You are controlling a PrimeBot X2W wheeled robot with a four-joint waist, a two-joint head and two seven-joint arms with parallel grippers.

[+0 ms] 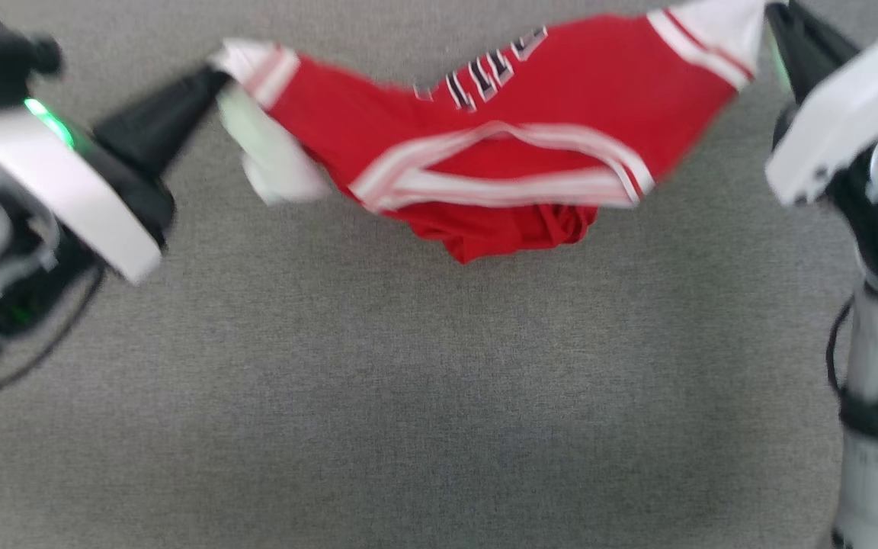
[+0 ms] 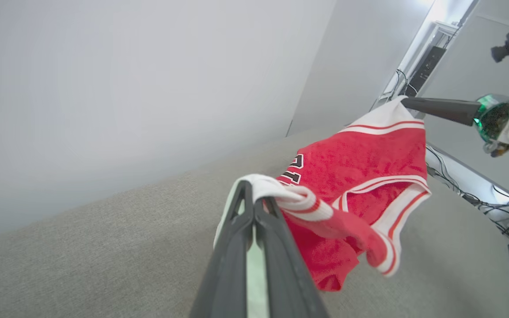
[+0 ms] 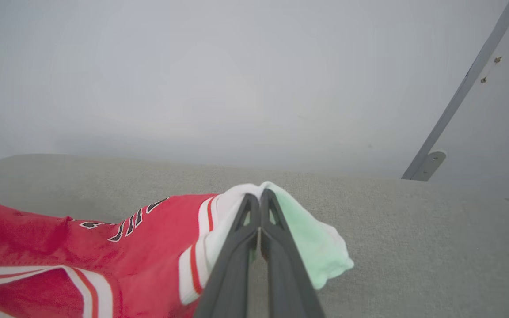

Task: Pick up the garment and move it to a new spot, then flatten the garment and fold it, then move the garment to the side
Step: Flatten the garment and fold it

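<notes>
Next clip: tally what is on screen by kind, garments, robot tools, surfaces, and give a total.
Garments: 1, the red jersey shirt with white sleeves and black lettering, strung between the tools.
Tools: 2, the long dark two-fingered left tool and right tool, each shut on a white sleeve.
Surfaces: 1, the grey fabric surface underneath.
Total: 4

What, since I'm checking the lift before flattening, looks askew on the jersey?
The jersey hangs slack, not spread. The left gripper and right gripper pinch its two ends, but the red body sags between them and bunches into a crumpled lump at its lowest point. The lettering runs tilted. No damage seen.
</notes>
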